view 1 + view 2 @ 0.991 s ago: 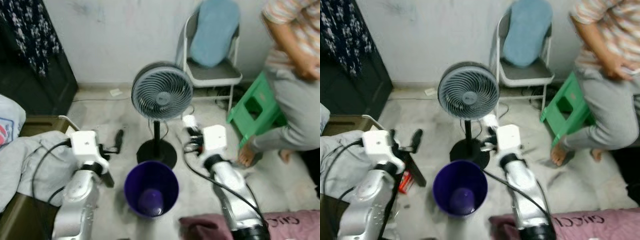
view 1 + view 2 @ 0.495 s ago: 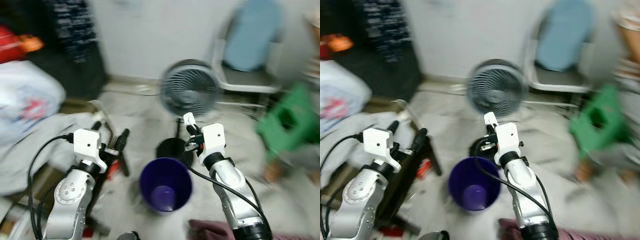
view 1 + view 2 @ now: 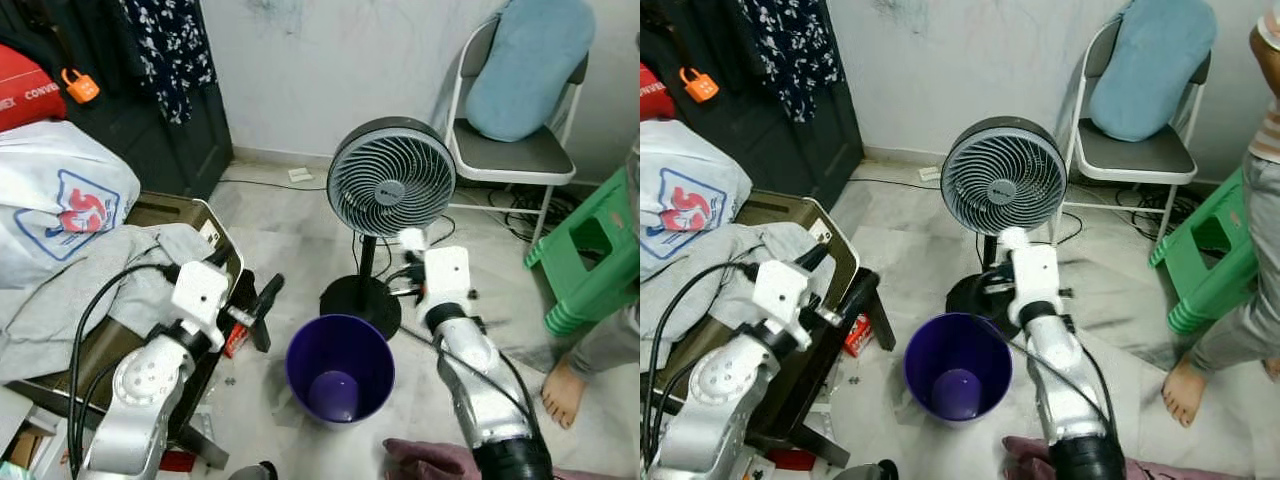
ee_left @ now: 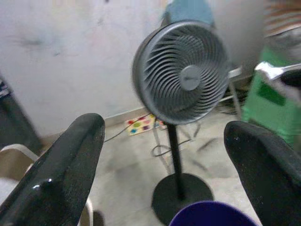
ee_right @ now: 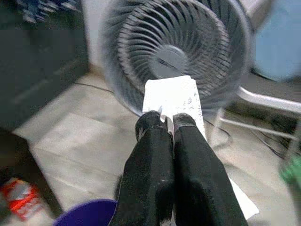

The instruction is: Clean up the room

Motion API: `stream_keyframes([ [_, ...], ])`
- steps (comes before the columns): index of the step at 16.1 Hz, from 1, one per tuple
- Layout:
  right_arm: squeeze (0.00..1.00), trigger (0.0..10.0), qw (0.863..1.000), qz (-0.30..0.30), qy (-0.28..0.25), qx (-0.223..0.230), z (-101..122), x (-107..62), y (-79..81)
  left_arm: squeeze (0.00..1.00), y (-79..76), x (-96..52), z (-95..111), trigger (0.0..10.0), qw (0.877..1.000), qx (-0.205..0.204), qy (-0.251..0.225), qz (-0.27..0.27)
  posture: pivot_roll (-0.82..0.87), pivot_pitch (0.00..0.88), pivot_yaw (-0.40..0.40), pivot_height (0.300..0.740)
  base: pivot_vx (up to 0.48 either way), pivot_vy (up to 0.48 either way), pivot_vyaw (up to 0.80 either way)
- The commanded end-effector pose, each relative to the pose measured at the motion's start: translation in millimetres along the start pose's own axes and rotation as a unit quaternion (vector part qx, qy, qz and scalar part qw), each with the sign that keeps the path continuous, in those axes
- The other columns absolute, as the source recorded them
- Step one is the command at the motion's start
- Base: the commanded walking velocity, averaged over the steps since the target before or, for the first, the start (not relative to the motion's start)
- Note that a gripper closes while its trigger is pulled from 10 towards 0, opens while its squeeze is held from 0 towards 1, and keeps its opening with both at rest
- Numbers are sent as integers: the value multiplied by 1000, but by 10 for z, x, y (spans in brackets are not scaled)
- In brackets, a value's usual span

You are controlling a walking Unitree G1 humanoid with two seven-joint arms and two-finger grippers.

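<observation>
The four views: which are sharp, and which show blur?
Left eye and right eye views: sharp, evenly lit. Left wrist view: soft; the fan is hazy, the green stool streaked. Right wrist view: the fan grille is smeared, while the paper in the right gripper looks clearer.

On the pale floor [image 3: 270, 215] I see a purple bin [image 3: 339, 368] just beside the black fan [image 3: 385, 190] base, a folding chair [image 3: 512, 155], a green stool [image 3: 590, 255] and a red packet [image 3: 856, 335].
</observation>
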State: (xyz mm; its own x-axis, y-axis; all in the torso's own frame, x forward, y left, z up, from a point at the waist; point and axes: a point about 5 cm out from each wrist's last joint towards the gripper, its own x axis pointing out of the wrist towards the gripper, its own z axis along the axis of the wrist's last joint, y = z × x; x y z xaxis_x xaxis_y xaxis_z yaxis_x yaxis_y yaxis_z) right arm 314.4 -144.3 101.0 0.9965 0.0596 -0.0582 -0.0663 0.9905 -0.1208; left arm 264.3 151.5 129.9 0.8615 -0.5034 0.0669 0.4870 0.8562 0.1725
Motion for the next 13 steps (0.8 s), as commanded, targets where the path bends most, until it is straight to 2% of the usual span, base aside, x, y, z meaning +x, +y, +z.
stream_keyframes([
  [1,0,10000,1000,-14,-5,-6,60,67,-22,0,-43,9,58,10000,1000,8,-5,-26,46,49,22,740,0,0,0],
  [3,0,10000,999,-33,3,11,44,90,-17,0,-121,-50,22,10000,999,18,1,-33,53,67,34,740,0,0,0],
  [4,0,10000,999,-36,4,6,47,78,7,0,-187,-121,-1,10000,998,20,10,-64,58,79,35,740,0,0,0],
  [6,0,10000,999,-37,19,10,-28,53,55,0,-200,-230,-54,10000,995,38,28,-91,79,116,43,740,0,0,0],
  [8,0,10000,997,-61,54,-3,-140,29,104,0,-223,-387,7,10000,989,27,27,-141,111,180,76,740,0,0,0],
  [10,0,10000,995,-71,64,-6,-140,81,98,0,-219,-411,47,10000,986,31,31,-158,121,213,83,740,0,0,0],
  [13,0,10000,994,-75,84,5,-166,119,141,0,-233,-562,136,10000,983,39,26,-176,156,281,103,740,0,0,0],
])
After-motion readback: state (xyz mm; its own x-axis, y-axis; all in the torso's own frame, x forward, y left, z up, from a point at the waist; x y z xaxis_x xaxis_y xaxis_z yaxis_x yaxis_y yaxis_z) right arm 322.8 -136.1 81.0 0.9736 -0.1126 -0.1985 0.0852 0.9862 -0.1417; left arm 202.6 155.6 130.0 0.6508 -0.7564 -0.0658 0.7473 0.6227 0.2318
